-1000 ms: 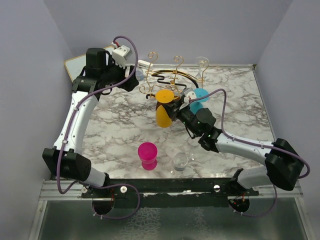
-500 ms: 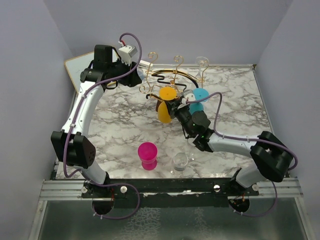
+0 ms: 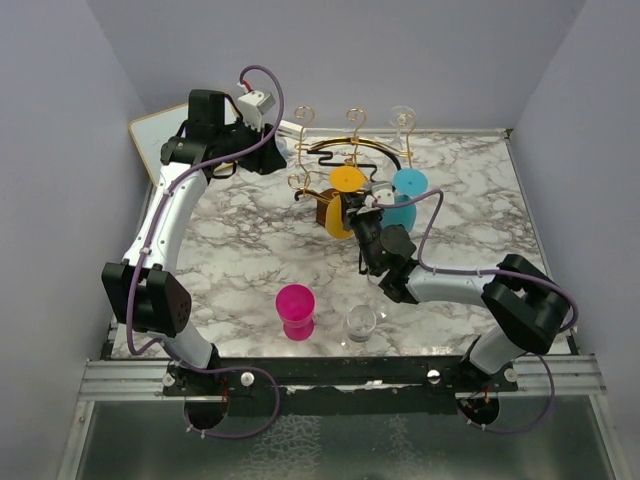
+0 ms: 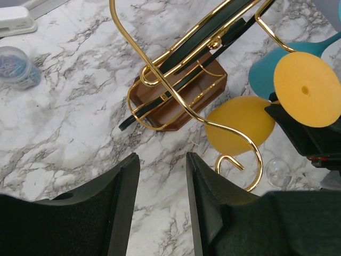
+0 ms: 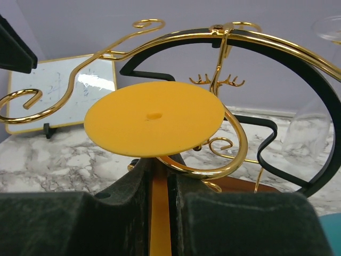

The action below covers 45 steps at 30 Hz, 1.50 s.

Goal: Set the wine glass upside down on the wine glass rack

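Bowl of the yellow glass (image 5: 154, 117) is hidden beneath the right claw (image 5: 160, 172), clamped on its stem, foot up at a rack (image 4: 184, 104) loop, closer than before; left claw (image 4: 162, 160) partly open, empty

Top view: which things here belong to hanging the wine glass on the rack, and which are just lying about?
Job: yellow wine glass, wine glass rack, right gripper.
Lying about: pink glass, clear glass, whiteboard.

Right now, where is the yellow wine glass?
In the top view the yellow wine glass is upside down at centre back, stem pinched by the right gripper, at the front of the gold rack, left of the teal glass.
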Each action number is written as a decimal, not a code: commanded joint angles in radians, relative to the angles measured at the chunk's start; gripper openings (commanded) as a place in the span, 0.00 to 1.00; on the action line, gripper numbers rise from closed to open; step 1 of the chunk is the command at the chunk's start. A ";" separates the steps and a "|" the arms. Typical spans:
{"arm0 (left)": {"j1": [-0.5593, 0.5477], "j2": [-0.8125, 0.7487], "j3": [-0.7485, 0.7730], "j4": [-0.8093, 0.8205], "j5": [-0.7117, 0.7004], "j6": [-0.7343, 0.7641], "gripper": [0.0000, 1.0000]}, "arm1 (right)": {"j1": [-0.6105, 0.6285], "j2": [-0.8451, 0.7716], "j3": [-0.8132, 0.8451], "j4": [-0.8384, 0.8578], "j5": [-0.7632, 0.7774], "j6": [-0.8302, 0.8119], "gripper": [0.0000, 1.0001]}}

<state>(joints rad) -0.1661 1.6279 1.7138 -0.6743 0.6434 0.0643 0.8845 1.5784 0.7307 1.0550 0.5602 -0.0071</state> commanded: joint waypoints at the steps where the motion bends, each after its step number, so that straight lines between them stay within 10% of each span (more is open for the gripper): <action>1: -0.006 -0.013 -0.006 0.020 0.066 -0.019 0.43 | -0.004 -0.002 0.026 0.062 0.109 -0.053 0.01; 45: -0.004 -0.169 -0.185 0.051 -0.034 0.013 0.42 | -0.016 -0.176 -0.102 -0.019 0.211 -0.089 0.01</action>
<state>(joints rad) -0.1661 1.5063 1.5311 -0.6209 0.6399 0.0593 0.8818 1.4460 0.6403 1.0180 0.7959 -0.0837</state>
